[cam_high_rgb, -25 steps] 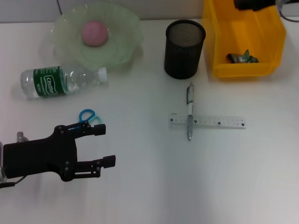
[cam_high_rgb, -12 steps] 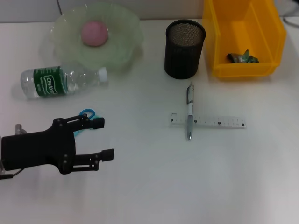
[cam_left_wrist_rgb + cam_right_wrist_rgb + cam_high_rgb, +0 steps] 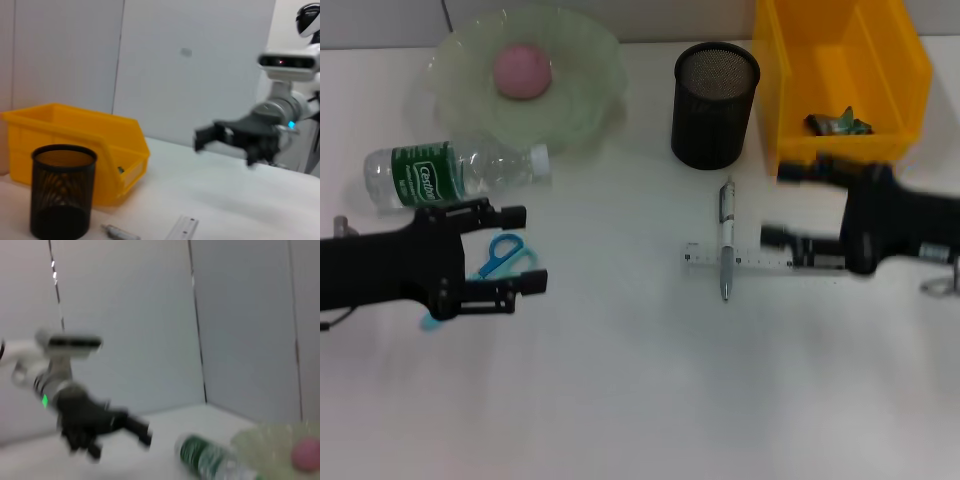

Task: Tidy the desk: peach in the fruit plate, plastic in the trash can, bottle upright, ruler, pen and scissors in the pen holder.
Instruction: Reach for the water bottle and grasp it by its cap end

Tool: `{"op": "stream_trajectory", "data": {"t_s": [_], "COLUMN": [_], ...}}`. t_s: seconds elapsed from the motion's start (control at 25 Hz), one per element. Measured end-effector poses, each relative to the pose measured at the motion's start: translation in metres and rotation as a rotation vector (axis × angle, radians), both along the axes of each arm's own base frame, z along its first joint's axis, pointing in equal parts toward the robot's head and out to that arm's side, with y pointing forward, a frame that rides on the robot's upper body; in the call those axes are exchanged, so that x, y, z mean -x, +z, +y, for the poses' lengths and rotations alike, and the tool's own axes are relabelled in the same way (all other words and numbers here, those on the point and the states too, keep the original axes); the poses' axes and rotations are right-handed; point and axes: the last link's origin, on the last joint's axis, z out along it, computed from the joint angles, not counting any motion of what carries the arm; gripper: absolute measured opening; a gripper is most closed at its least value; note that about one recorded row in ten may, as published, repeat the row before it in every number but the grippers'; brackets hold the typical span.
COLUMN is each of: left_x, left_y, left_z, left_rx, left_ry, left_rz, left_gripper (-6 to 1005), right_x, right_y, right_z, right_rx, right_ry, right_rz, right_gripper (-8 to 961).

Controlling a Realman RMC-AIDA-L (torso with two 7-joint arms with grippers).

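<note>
On my white desk (image 3: 640, 390), backed by grey wall panels (image 3: 190, 65), both the left gripper (image 3: 510, 250) over the scissors (image 3: 500, 255) and the right gripper (image 3: 790, 205) over the ruler (image 3: 760, 261) have fingers spread.

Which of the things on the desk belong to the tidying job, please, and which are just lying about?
Belong to the job:
peach, in the fruit plate
bottle, lying down
scissors
pen, lying across the ruler
pen holder
trash can, wrapper inside

Just lying about:
nothing that I can see
</note>
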Motion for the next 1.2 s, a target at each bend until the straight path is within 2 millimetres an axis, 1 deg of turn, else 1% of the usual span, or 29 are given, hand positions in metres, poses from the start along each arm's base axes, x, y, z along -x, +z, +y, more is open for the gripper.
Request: {"op": "stream_trajectory", "data": {"t_s": [0.04,0.08,0.24,0.48,0.6,0.64,0.68,0.72,0.8,0.84,0.88,1.0,1.04,1.08,1.2], "left_x": [-0.002,-0.002,-0.007,-0.014,-0.030,-0.046,-0.046,-0.055,-0.067,-0.076,-0.076,-0.086,-0.091,-0.091,-0.094], "left_y": [0.003,0.003,0.005,0.007,0.018,0.028,0.028,0.034,0.045,0.053,0.053,0.060,0.059,0.059,0.055], "left_z": [0.005,0.005,0.014,0.022,0.036,0.052,0.052,0.062,0.078,0.089,0.089,0.102,0.108,0.108,0.116], "left_rx": [-0.003,-0.003,-0.005,-0.003,-0.037,-0.049,-0.049,-0.060,-0.084,-0.107,-0.107,-0.126,-0.128,-0.128,-0.130], "left_ry": [0.001,0.001,-0.016,-0.037,-0.069,-0.078,-0.078,-0.080,-0.072,-0.071,-0.071,-0.062,-0.049,-0.049,-0.039], "left_rz": [0.016,0.016,0.052,0.073,0.103,0.161,0.161,0.210,0.323,0.418,0.418,0.591,0.695,0.695,0.837], "left_gripper": [838,838,838,838,838,838,838,838,838,838,838,838,838,838,838], "right_x": [-0.008,-0.008,-0.022,-0.024,-0.025,-0.025,-0.025,-0.025,-0.026,-0.026,-0.026,-0.028,-0.029,-0.029,-0.030], "right_y": [-0.007,-0.007,-0.021,-0.023,-0.023,-0.022,-0.022,-0.022,-0.021,-0.019,-0.019,-0.018,-0.017,-0.017,-0.017], "right_z": [-0.007,-0.007,-0.016,-0.020,-0.019,-0.019,-0.019,-0.019,-0.019,-0.018,-0.018,-0.019,-0.019,-0.019,-0.019], "right_rx": [0.009,0.009,0.001,-0.006,-0.007,-0.008,-0.008,-0.011,-0.015,-0.016,-0.016,-0.018,-0.026,-0.026,-0.027], "right_ry": [-0.002,-0.002,-0.014,-0.023,-0.026,-0.030,-0.030,-0.032,-0.038,-0.046,-0.046,-0.059,-0.067,-0.067,-0.076], "right_rz": [-0.044,-0.044,-0.117,-0.117,-0.117,-0.114,-0.114,-0.111,-0.106,-0.103,-0.103,-0.100,-0.095,-0.095,-0.090], "right_gripper": [811,811,811,811,811,811,811,811,811,811,811,811,811,811,811]}}
